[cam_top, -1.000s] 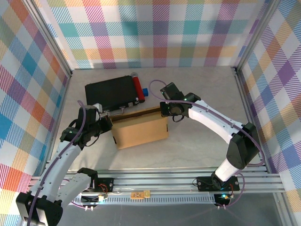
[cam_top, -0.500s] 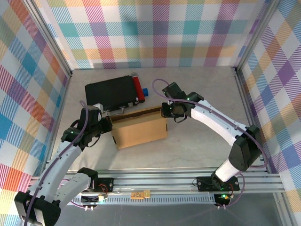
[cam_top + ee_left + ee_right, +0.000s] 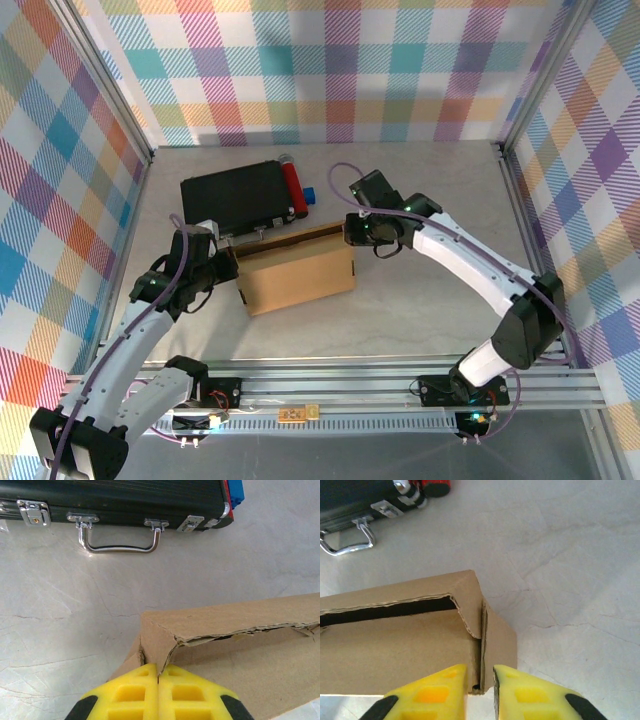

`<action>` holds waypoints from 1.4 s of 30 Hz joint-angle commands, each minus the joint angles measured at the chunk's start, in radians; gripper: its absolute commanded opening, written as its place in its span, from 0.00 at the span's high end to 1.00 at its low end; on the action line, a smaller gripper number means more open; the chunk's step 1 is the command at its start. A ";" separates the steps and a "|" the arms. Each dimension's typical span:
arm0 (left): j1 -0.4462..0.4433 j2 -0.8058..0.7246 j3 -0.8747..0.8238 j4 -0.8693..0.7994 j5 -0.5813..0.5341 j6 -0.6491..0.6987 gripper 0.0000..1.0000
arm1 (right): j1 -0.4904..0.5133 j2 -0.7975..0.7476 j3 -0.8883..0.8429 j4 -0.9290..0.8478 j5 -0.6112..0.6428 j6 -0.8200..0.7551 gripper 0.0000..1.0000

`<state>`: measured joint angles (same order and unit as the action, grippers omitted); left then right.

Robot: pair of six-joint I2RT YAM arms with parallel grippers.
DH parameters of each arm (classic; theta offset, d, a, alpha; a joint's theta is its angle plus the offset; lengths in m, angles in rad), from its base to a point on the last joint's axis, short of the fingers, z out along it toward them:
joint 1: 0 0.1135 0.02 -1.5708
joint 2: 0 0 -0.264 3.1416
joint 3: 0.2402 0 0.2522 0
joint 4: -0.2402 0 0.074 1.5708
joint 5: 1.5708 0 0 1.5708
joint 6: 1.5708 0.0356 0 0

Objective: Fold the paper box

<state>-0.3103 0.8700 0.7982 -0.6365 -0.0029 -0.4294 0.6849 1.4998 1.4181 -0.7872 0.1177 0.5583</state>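
Note:
The paper box (image 3: 300, 280) is a plain brown cardboard mailer, folded up into a shallow box on the table. My left gripper (image 3: 228, 258) is at its left back corner. In the left wrist view the yellow fingers (image 3: 135, 690) are pressed together on a thin corner flap of the paper box (image 3: 240, 630). My right gripper (image 3: 352, 232) is at the right back corner. In the right wrist view its jaws (image 3: 480, 680) stand apart, straddling the side wall edge of the paper box (image 3: 395, 645) with a gap on both sides.
A black flat case (image 3: 235, 195) with a red cylinder (image 3: 293, 185) and a small blue piece (image 3: 310, 195) lies just behind the box. Its chrome handle (image 3: 120, 547) faces the box. Checked walls enclose the table, and an aluminium rail (image 3: 330, 385) runs along the near edge.
My right gripper's jaws have spread apart and let go of the box's right end. The right wrist has shifted slightly back. The left gripper and the box have stayed put.

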 commanded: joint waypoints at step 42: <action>-0.044 -0.021 -0.002 0.006 -0.048 0.018 1.00 | -0.049 0.012 -0.176 0.371 -0.375 1.116 0.14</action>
<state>-0.3408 0.8654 0.7982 -0.6296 -0.0296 -0.4290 0.6407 1.5684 1.1942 -0.4355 -0.2913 1.7195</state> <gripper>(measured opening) 0.045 0.843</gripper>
